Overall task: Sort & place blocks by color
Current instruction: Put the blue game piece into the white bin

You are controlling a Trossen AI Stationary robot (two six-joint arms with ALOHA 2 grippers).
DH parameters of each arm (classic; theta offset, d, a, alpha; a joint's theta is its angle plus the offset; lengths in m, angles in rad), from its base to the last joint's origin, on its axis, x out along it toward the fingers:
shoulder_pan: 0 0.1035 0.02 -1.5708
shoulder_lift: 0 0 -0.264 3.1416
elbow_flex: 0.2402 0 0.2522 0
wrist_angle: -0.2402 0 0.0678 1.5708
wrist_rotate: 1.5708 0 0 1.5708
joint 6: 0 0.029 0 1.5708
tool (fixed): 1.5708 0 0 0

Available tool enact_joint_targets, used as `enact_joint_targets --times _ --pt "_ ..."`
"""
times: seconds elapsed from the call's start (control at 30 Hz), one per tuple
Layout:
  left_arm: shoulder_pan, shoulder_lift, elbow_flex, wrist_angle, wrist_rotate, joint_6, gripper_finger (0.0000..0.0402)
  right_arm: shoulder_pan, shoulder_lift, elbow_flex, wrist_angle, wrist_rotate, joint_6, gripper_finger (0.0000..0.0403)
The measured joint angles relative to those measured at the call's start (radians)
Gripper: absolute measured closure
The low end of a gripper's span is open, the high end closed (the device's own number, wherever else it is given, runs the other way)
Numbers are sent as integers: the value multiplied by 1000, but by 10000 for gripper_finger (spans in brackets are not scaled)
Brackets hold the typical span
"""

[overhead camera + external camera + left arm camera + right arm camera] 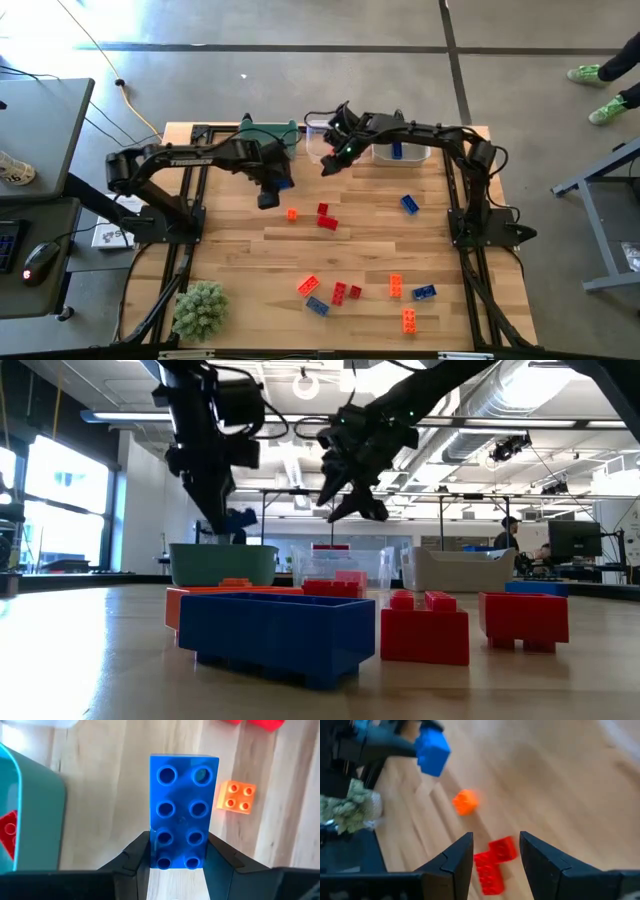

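My left gripper hangs over the table in front of the green bin, shut on a blue two-by-four brick. My right gripper hovers open and empty just in front of the clear bin; past its fingers, the right wrist view shows two red bricks and a small orange brick lying flat on the wood. Several more red, orange and blue bricks lie scattered near the table's near edge. One blue brick lies alone toward the right. My left gripper pinches the blue brick between its two fingers, on the long sides near one end. The fingers lie along the brick, whose free end sticks out past their tips. It is lifted clear of the table, its studded face toward the wrist camera.
The green bin holds a red brick; the grey bin at the far edge holds a blue one. A fuzzy green plant ball sits at the near left corner. Bare wood lies between the two brick groups.
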Motion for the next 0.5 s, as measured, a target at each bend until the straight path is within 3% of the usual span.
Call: enact_joint_targets --times 0.33,0.5 --pt "-60 -93 1 -14 -5 -8 288 112 0 0 240 0 204 256" --pt "-109 -109 1 -61 -73 -8 288 145 0 0 320 33 281 255"
